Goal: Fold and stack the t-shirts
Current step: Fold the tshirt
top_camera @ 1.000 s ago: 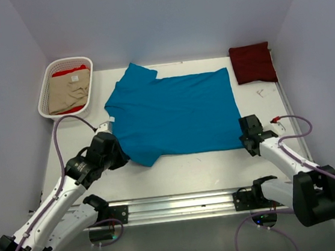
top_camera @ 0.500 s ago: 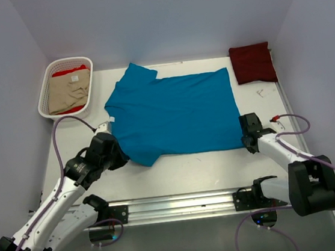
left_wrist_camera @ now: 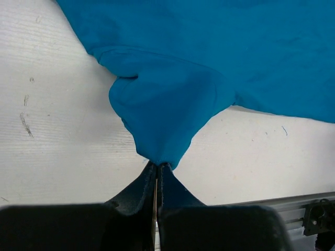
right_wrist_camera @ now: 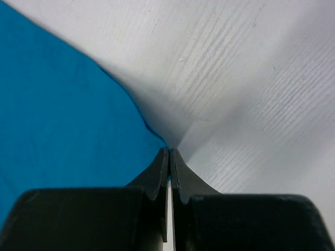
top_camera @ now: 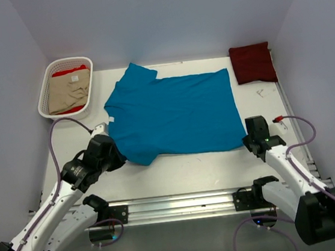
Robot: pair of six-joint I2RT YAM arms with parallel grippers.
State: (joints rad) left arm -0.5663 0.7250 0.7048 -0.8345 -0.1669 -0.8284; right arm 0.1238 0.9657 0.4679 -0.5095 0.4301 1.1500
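Left arm [top_camera: 55, 202] extended forward and inward, left gripper [left_wrist_camera: 158, 166] clamped on the teal-blue t-shirt [left_wrist_camera: 167, 104], right arm [top_camera: 287, 163] angled inward, right gripper [right_wrist_camera: 169, 151] closed on its corner.

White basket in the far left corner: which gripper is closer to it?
Left. The left gripper holds the near sleeve of the teal t-shirt, on the side of the white basket; the right gripper is at the shirt's near right corner, across the table.

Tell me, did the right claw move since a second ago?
Hardly. The right gripper, shut on the corner of the teal-blue t-shirt, stayed in almost the same place.
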